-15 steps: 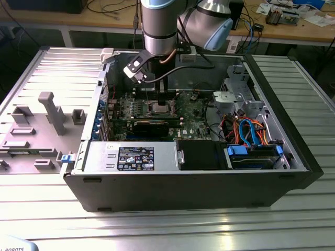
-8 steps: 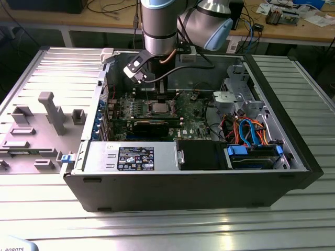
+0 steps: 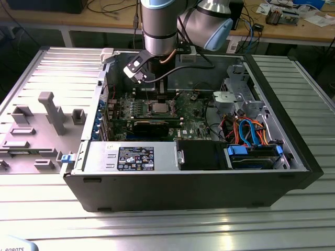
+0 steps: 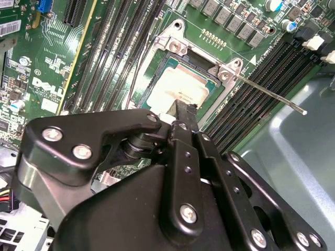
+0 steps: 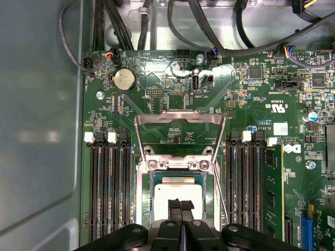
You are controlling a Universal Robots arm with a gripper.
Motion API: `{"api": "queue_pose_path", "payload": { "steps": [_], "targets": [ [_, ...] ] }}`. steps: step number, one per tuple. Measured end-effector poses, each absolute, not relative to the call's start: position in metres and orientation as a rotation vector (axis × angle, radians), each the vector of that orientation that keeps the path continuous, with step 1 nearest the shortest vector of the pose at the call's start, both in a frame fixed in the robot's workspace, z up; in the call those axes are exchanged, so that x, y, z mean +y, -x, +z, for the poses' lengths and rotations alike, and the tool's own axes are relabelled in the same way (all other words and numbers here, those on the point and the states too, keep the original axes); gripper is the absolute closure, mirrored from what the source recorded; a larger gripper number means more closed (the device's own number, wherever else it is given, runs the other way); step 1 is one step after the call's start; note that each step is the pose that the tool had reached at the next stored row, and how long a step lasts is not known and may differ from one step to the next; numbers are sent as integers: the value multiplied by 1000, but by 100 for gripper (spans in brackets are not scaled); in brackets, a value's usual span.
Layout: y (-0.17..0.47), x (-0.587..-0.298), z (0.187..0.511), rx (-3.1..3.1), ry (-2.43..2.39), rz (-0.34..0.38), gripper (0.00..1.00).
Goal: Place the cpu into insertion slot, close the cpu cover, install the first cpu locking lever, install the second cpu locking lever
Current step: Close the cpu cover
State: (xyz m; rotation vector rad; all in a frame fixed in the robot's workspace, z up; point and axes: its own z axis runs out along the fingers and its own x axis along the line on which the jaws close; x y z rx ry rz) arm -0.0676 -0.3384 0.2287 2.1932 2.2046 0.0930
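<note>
Directly beneath gripper, cpu, in insertion slot

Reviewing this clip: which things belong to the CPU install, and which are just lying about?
Job: cpu, in the insertion slot; cpu cover, open; locking lever; gripper over the cpu.
Idle: memory slots; coin battery; graphics card; blue and orange cables.

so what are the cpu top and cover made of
The cpu: metal top, dull pale silver, matte, with a soft glare and no mirror shine. The cover: thin sheet metal, likely steel, bare bright silver; its edges catch the light.
</note>
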Motion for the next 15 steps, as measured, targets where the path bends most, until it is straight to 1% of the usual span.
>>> {"api": "queue_pose_path", "payload": {
  "steps": [7,8,11,15],
  "targets": [
    [68,-338,229,2205,-2193,92,89],
    [67,-338,229,2210,-2198,83,89],
    [63,-338,229,2237,-2227,22,89],
    [63,-338,229,2247,-2237,1,89]
  ]
}}
